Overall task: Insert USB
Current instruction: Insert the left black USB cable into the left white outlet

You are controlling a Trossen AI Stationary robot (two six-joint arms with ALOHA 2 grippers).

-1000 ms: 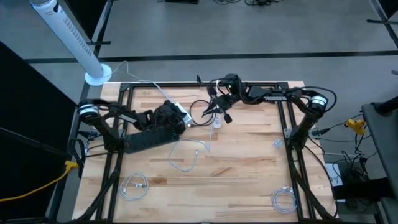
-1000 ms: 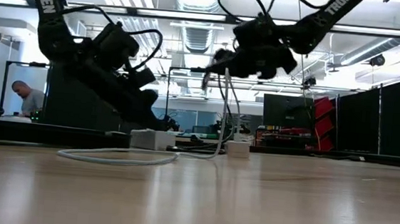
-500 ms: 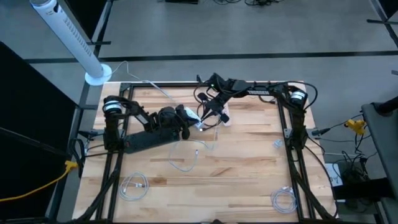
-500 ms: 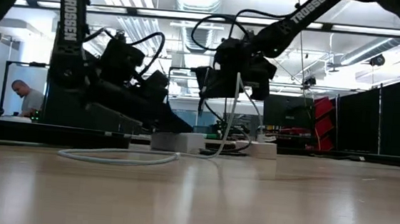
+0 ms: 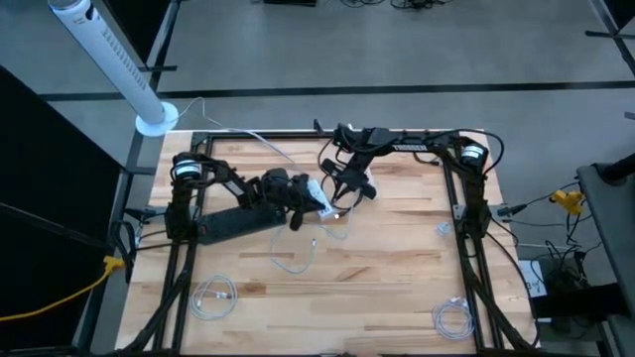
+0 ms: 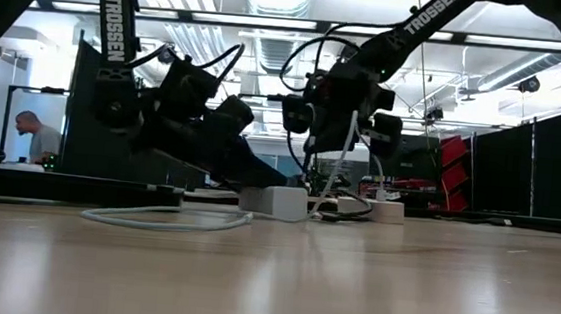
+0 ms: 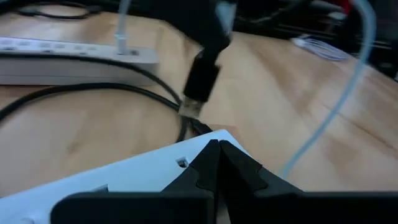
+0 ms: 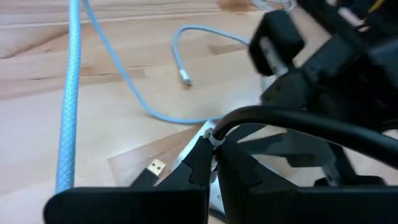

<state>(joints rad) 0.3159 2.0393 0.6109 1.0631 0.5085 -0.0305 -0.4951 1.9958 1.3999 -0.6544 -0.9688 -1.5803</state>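
Reading near to far from the table's front edge, clock directions taken in the high view:

Front cables: two coiled white cables lie near the front corners, one at seven o'clock (image 5: 211, 296), one at five o'clock (image 5: 452, 318), both well apart from the arms.

Loose cable: a pale blue cable (image 5: 303, 250) lies slack on the wooden table (image 5: 397, 258) just in front of the two grippers.

White hub: a white block (image 6: 273, 201) sits flat on the table near its centre; in the left wrist view its top face shows a small port (image 7: 181, 162).

Left gripper: the left gripper (image 5: 298, 205) reaches in from nine o'clock and clamps the white hub's edge, its fingers (image 7: 208, 163) pressed together over it.

USB plug: a black plug with a metal tip (image 7: 199, 84) hangs tilted just above the hub, apart from the port, on the end of a black cord.

Right gripper: the right gripper (image 5: 347, 188) comes from two o'clock, closed tight around the black cord (image 8: 298, 121) just beside the hub.

Power strip: a white power strip (image 7: 74, 59) lies beyond the hub; a black strip (image 5: 233, 223) lies under the left arm.

Far room: a person (image 6: 36, 138) stands at the left edge of the low view.
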